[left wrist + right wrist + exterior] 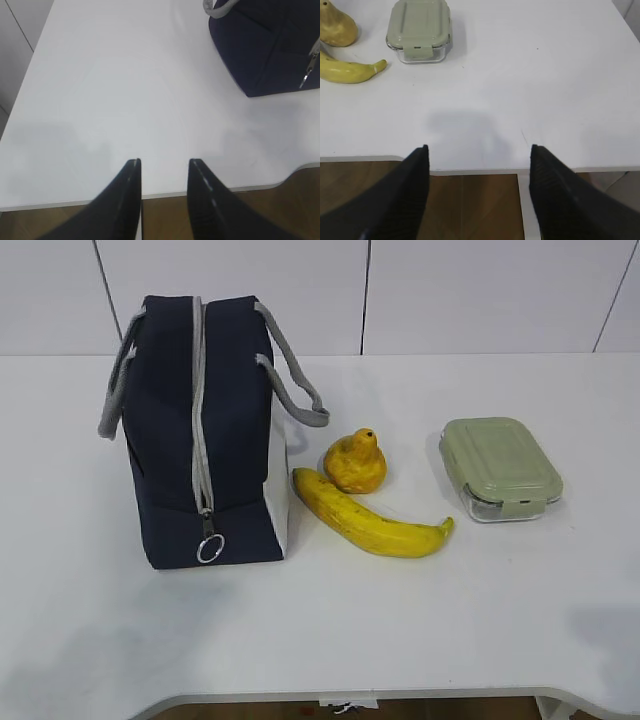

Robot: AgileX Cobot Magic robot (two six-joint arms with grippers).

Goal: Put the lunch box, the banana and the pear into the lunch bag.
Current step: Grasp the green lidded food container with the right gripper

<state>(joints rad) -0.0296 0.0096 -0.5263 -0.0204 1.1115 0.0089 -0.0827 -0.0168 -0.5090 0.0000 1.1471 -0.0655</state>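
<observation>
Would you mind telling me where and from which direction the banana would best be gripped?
Probably at the thick middle of the banana, from above, with the jaws closing across its narrow width. It lies flat on the table, its far end close beside the pear and the lunch bag, so the middle leaves the most room for the jaws.

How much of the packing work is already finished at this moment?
Nothing is packed yet. The lunch bag stands unzipped. The pear, banana and lunch box lie beside it on the table. Both grippers, left and right, are empty, near the table edge.
</observation>
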